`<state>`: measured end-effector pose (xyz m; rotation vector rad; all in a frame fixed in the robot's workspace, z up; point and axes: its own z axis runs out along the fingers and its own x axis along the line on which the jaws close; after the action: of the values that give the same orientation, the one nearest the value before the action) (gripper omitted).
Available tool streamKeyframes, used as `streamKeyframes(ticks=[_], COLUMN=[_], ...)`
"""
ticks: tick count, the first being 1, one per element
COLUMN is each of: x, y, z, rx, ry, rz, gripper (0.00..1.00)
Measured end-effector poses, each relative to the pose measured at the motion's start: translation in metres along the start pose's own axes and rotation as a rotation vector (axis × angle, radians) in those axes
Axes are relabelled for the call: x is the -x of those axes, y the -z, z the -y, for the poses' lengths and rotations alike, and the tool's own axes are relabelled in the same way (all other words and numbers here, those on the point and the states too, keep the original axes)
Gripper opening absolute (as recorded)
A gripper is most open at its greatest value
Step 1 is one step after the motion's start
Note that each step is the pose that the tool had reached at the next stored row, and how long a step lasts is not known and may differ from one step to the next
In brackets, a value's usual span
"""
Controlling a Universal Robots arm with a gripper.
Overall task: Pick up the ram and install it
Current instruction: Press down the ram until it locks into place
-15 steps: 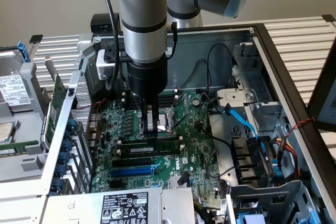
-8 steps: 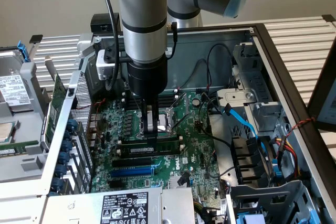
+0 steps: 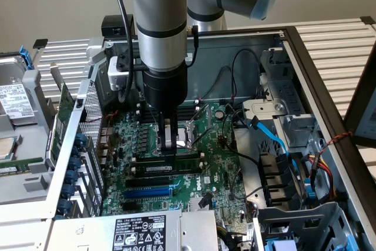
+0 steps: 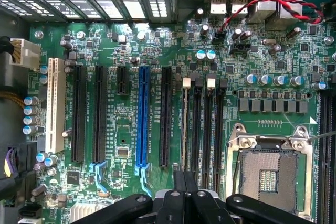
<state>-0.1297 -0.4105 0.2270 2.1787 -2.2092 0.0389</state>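
The ram (image 3: 185, 161) stands on edge in a black memory slot on the green motherboard (image 3: 220, 171), inside the open computer case. In the wrist view the ram (image 4: 185, 124) shows edge-on as a thin line in the memory slot nearest the blue slot. My gripper (image 3: 170, 152) comes straight down on the ram's top edge, near its middle. Its black fingertips (image 4: 184, 182) are pressed together with nothing between them. I cannot tell whether they touch the stick.
A long blue slot (image 4: 142, 119) and black slots (image 4: 79, 114) lie beside the ram. The open CPU socket (image 4: 273, 177) sits on its other side. Blue and black cables (image 3: 273, 136) cross the case at the exterior view's right. The power supply (image 3: 141, 230) is at the front.
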Motion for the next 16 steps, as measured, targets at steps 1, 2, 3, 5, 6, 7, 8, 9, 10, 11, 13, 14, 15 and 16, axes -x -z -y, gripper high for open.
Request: streamKeyframes(ticks=[1, 2, 3, 5, 6, 7, 8, 9, 10, 11, 13, 14, 15, 16], x=[0.0, 0.0, 0.0, 0.0, 0.0, 0.0, 0.0, 0.0, 0.0, 0.0, 0.0, 0.0, -0.001, -0.001], y=[-0.0001, -0.0002, -0.0004, -0.0005, -0.0005, 0.0, 0.001, 0.0025, 0.0043, 0.0053, 0.0075, 0.0091, 0.0109, 0.0128], z=[-0.0001, -0.0002, -0.0002, -0.0002, -0.0002, -0.0003, -0.0002, -0.0003, -0.0004, -0.0004, -0.0003, -0.0003, -0.0004, -0.0004], rx=[0.0002, 0.0004, 0.0004, 0.0005, 0.0004, 0.0002, -0.0003, -0.0002, 0.0004, 0.0003, 0.0004, 0.0004, 0.0004, 0.0004], ry=[0.0, 0.0, 0.0, 0.0, 0.0, 0.0, 0.0, 0.0, 0.0, 0.0, 0.0, 0.0, 0.0, 0.0], rz=[-0.0002, -0.0004, -0.0002, -0.0003, -0.0001, 0.0005, 0.0015, 0.0013, 0.0002, 0.0004, 0.0003, 0.0003, 0.0003, 0.0002], gripper=[0.11, 0.11, 0.11, 0.11, 0.11, 0.11, 0.11, 0.11, 0.11, 0.11, 0.11, 0.11, 0.11, 0.11])
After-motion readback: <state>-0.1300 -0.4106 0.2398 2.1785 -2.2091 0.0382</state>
